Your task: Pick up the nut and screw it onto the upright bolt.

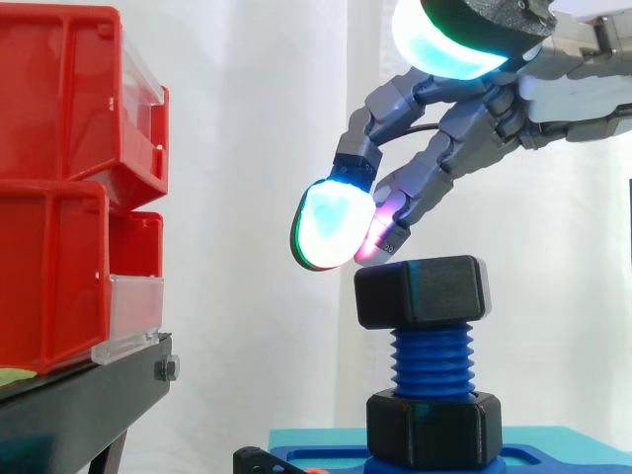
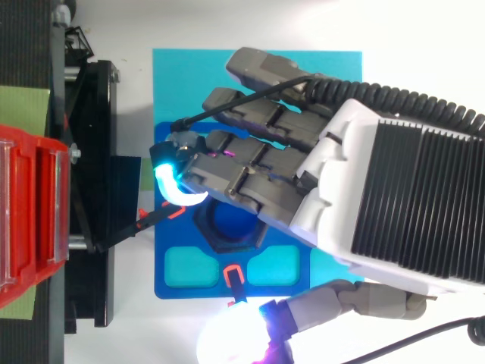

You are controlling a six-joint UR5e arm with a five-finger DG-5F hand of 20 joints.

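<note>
Currently, nut (image 1: 422, 289) sits atop upright bolt (image 1: 432, 359).
Hand (image 2: 394, 189) empty, loosely spread; fingertips (image 1: 329, 225) hover just above nut; bolt axis vertical.

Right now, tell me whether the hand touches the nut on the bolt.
Cannot tell. In the side view the hand's magenta fingertip reaches the nut's top edge; neither gap nor contact is plain.

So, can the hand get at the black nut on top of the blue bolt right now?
Probably yes. The hand hovers just above the black nut, its fingertips close over the nut's top edge with nothing between them. The nut sits at the top of the blue bolt, its sides unobstructed.
</note>
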